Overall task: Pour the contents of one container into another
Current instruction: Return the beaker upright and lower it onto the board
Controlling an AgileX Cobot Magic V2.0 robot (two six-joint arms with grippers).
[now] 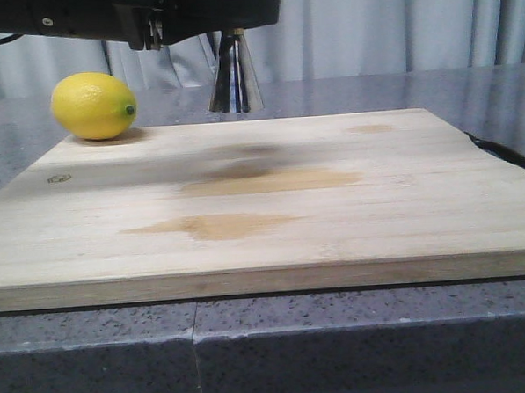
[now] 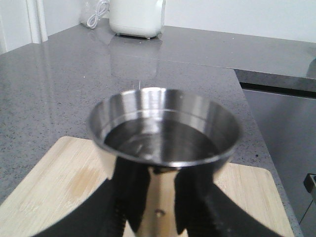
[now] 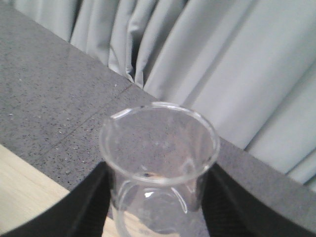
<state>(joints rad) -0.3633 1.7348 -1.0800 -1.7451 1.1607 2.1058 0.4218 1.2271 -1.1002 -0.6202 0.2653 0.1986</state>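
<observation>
Left pincer (image 2: pixel 150 217) grips liquid-filled jigger (image 2: pixel 163 133); right pincer (image 3: pixel 153 207) grips seemingly empty beaker (image 3: pixel 159 148).

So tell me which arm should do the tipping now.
Left, probably. The right gripper holds the glass beaker upright, while the left gripper holds the steel jigger, mouth up, which looks to have liquid in it.

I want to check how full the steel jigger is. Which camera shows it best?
The left wrist view: it looks into the jigger held in the left claw. The front view shows only its lower cone; the right wrist view, none.
</observation>
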